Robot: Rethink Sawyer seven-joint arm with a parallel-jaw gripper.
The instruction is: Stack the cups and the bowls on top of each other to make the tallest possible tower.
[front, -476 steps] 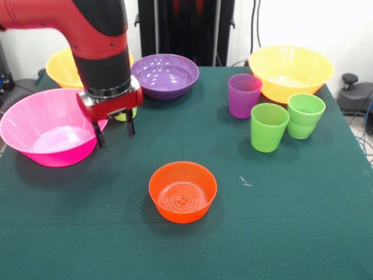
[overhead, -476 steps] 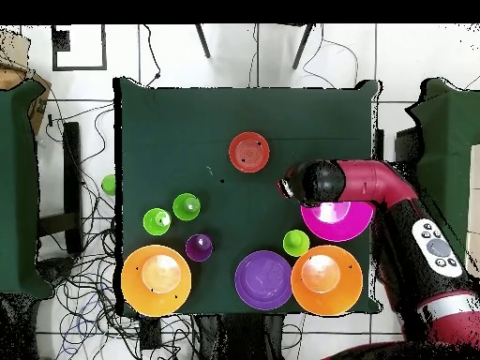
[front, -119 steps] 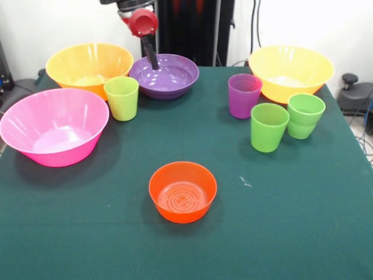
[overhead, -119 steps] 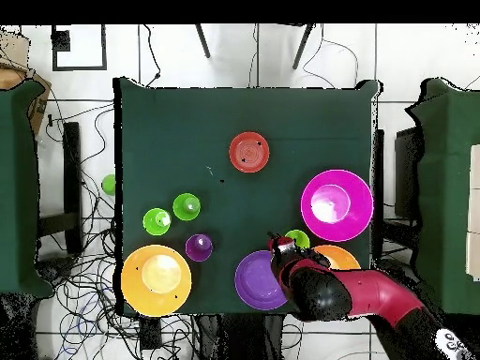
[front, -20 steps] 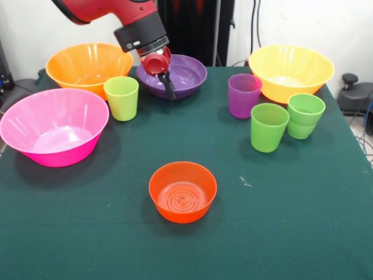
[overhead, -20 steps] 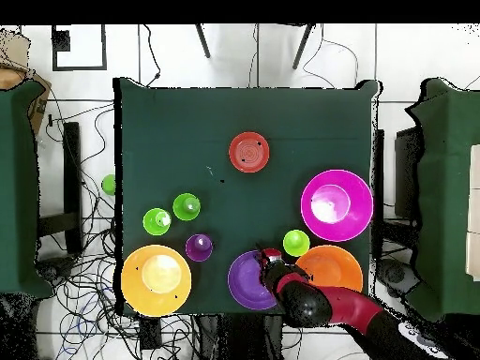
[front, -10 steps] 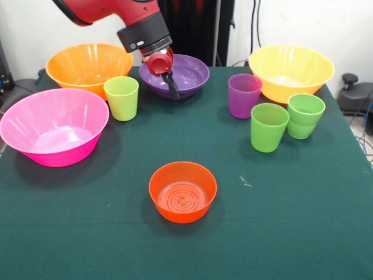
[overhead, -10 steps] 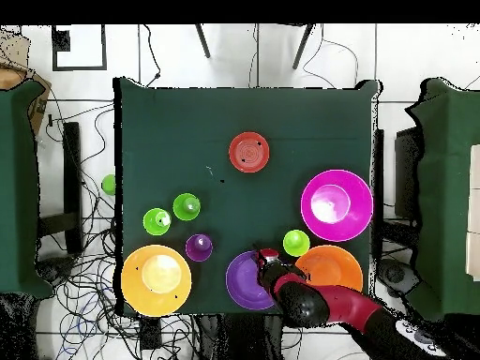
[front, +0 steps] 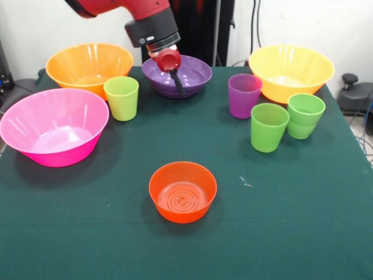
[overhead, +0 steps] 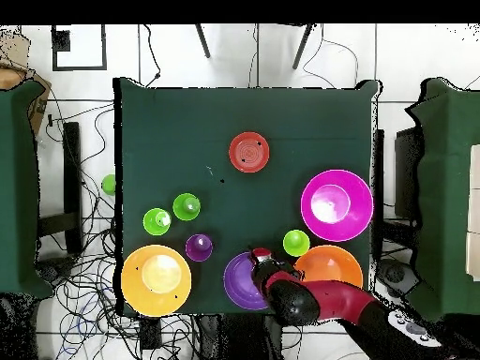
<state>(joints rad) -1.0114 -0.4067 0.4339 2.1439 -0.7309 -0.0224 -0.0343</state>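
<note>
My gripper (front: 176, 83) is shut on the near rim of the medium purple bowl (front: 192, 71), at the table's far side between the orange bowl (front: 87, 64) and the purple cup (front: 243, 95). Overhead, the gripper (overhead: 262, 259) sits at the purple bowl's (overhead: 240, 281) edge and the arm covers part of it. A yellow-green cup (front: 121, 98) stands to its left, next to the big pink bowl (front: 55, 153). The small orange bowl (front: 182, 191) stands alone in the middle front. No tower shows; nothing is piled.
A yellow bowl (front: 290, 71) stands at the far right, with two green cups (front: 269, 126) (front: 305, 115) in front of it. Overhead, a small green thing (overhead: 109, 184) lies on the floor off the table's left edge.
The gripper has carried the purple bowl a little to the right in the front view, away from the orange bowl. All else is unmoved.
</note>
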